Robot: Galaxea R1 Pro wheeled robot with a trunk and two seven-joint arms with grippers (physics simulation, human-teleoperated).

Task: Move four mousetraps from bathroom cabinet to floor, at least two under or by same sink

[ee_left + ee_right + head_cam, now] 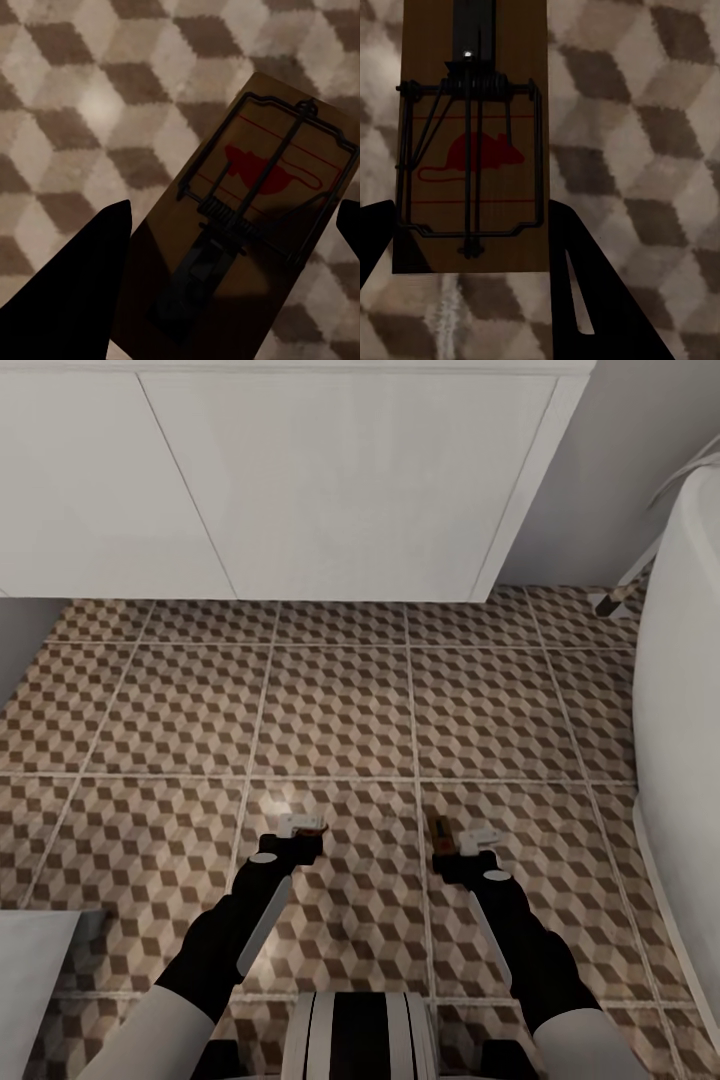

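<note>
My two arms reach down over the bathroom floor (340,710), tiled in a brown and beige cube pattern. The left gripper (300,838) is shut on a small brown wooden mousetrap (312,827) (255,217), whose edges touch both dark fingers (75,300). The right gripper (462,847) is shut on a second mousetrap (437,828) (472,150) with a red mouse print and a wire bar. Both traps hang just above the tiles, about two tiles in front of the white two-door vanity (340,480). The sink basin is out of view.
A white bathtub (685,710) curves along the right side, with a slanted chrome pipe (625,585) behind it by the wall. A pale grey object (40,980) sits at the near left. Open tiles lie between my grippers and the vanity.
</note>
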